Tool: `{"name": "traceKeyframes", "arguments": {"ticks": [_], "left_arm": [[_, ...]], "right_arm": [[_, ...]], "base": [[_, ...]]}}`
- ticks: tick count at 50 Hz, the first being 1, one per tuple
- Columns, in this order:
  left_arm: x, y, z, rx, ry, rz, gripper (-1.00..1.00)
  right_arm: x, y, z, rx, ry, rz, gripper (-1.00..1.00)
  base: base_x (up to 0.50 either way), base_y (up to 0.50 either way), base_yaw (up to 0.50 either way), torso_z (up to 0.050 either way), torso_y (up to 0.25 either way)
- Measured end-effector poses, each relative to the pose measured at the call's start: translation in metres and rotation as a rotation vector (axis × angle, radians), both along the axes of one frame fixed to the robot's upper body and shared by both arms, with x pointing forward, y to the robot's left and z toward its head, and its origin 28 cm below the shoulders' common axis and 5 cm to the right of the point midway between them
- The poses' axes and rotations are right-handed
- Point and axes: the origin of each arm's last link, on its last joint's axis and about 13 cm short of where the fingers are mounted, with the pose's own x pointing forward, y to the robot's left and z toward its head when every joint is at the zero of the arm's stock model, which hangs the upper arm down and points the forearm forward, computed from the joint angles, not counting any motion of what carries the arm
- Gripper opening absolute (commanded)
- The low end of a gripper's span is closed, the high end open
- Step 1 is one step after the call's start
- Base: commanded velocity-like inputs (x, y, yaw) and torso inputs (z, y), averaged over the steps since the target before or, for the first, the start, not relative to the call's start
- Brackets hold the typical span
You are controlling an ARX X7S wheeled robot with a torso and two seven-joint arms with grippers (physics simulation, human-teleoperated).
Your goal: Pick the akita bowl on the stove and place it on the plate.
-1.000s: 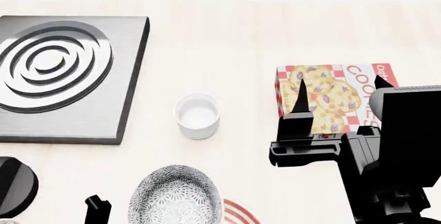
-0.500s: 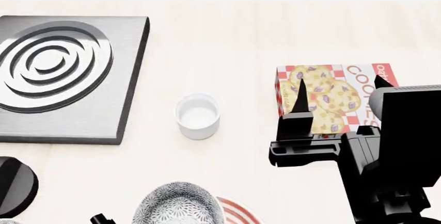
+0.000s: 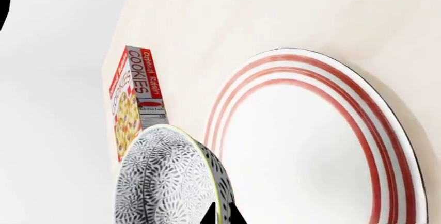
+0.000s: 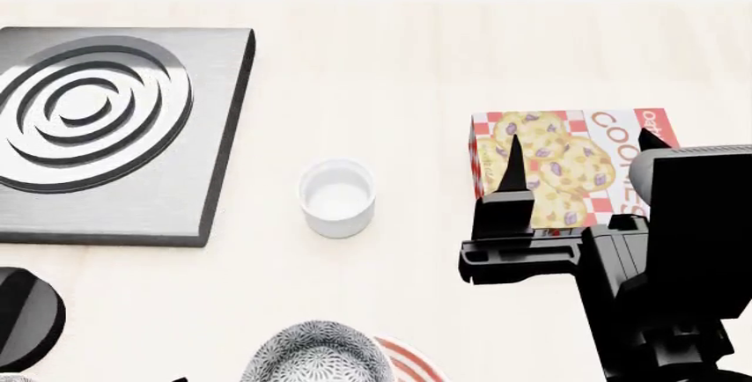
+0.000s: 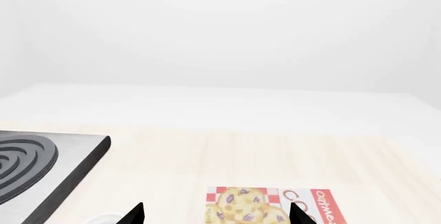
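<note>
Akita bowl (image 4: 317, 353), frame-cropped, apparently overlaps plate (image 4: 408, 362).

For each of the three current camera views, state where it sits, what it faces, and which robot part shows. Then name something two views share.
Head view: on the head, looking down at the stove, white cup and right gripper.
Left wrist view: by the left gripper, facing the akita bowl and plate; two dark fingertips show.
Right wrist view: by the right gripper, facing across the table; fingertips show.
Shared: the cookie box appears in all three.
</note>
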Motion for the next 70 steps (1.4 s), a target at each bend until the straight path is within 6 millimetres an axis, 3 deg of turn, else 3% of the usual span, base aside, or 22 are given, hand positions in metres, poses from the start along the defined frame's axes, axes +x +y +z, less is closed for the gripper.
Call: {"name": "traceKeyframes", "arguments": {"ticks": [70], "left_arm": [[-0.001,-0.007,-0.029,-0.098,0.018,0.02,-1.0]], "right_arm": [[0.0,0.0,0.0,-0.001,0.0,0.001,1.0]], "base": [[0.0,0.0,0.0,0.0,0.0]]}}
